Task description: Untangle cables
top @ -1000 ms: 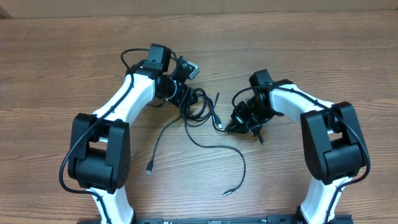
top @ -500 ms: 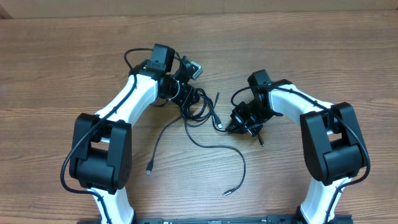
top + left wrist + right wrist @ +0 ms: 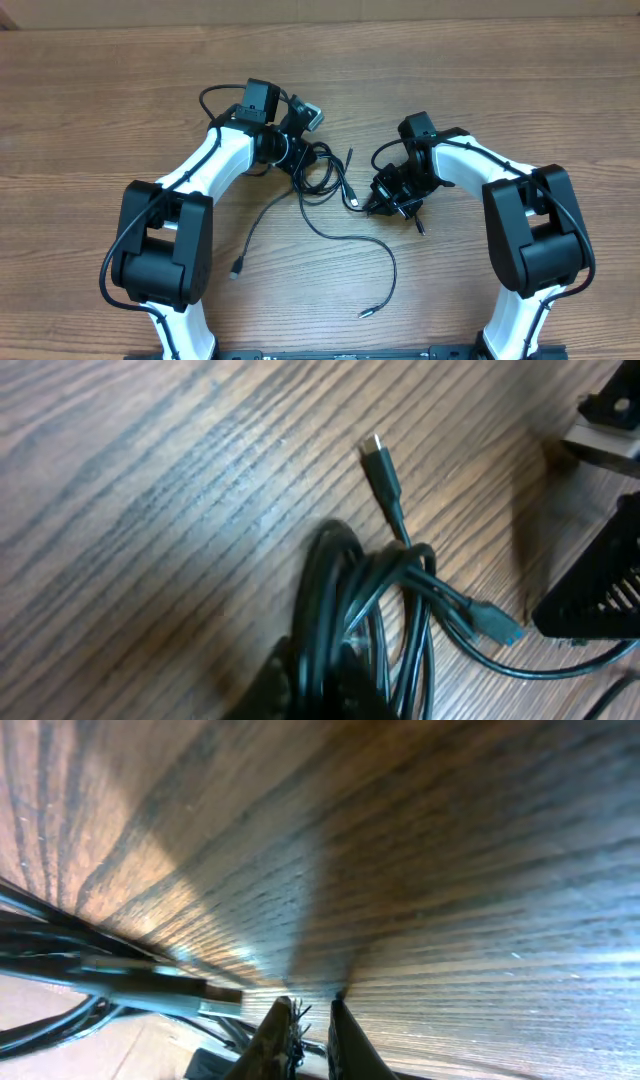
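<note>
Under the left pincer (image 3: 292,152), at its tip and just to the side facing the other arm, sits the knot of cables (image 3: 318,172): several thin black cords looped over one another in a tight bunch on the wooden surface (image 3: 120,100). Judged from how they lie, the task is barely begun. Two strands trail free from the bunch toward the robot's base. One ends in a plug (image 3: 237,268) on the left arm's side. The other curves round to a silver-tipped plug (image 3: 366,311) well away from either pincer. The core is wound together, though, and no cord lies wholly apart. From the left wrist, a USB-C plug (image 3: 380,465) sticks out beyond the loops, ahead of the pincer, and a blue-tipped plug (image 3: 497,626) pokes out to one side; both belong to cords that run back into the bunch. Nearly everything is left to do: the loops have to be pulled open and each cord laid out separately.

The left arm reaches forward and bends inward, its pincer low over the surface. It appears closed narrow on the near edge of the bunch, with the strands running down between its fingers at the bottom of the wrist view. The right arm is folded in likewise. The right pincer (image 3: 308,1038) is tipped steeply down near the surface, a little apart from the knot, with its jaws drawn almost together. Whether a thin strand is pinched there cannot be told.
</note>
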Available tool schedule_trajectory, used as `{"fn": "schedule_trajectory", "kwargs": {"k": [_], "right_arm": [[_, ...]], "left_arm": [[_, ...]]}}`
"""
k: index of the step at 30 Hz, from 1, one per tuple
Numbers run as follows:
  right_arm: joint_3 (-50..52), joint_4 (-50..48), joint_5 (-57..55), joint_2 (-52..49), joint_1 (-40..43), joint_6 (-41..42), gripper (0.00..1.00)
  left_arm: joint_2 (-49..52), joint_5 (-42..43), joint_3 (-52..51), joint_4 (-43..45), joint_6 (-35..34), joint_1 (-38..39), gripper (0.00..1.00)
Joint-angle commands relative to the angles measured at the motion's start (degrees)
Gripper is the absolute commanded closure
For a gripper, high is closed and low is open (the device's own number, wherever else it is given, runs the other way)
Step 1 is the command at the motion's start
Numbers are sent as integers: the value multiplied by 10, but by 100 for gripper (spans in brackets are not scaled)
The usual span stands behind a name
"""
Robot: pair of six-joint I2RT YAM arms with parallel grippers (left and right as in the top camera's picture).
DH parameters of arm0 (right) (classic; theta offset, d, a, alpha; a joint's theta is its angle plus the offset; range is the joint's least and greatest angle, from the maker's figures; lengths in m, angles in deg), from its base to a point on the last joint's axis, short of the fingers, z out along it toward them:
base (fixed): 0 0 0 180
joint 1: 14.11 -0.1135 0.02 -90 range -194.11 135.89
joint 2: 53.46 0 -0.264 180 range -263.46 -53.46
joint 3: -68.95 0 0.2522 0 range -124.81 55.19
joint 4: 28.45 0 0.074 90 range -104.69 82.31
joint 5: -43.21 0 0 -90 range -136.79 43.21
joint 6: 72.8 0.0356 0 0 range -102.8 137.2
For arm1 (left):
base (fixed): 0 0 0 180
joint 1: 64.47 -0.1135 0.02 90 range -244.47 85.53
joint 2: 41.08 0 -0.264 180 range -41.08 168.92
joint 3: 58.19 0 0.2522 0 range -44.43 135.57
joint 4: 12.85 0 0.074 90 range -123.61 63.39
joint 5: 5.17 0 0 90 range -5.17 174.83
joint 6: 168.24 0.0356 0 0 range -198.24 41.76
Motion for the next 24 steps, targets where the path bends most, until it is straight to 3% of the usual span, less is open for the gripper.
{"fn": "schedule_trajectory", "kwargs": {"k": [1, 5, 10, 14, 21, 24], "right_arm": [[9, 10, -50, -8, 5, 19, 91], [9, 17, -29, -8, 5, 19, 91], [9, 9, -23, -8, 5, 20, 96], [9, -19, -87, -8, 5, 20, 96], [9, -130, -170, -8, 5, 19, 96], [9, -181, -174, -8, 5, 19, 89]], "left_arm": [[4, 13, 0, 4, -42, -4, 96], [1, 56, 5, 3, -68, -28, 96], [0, 233, 5, 5, -75, -83, 96], [0, 336, 5, -5, -30, -118, 96], [0, 352, 5, -29, 14, -115, 96], [0, 347, 5, -33, 27, -104, 96]]}}
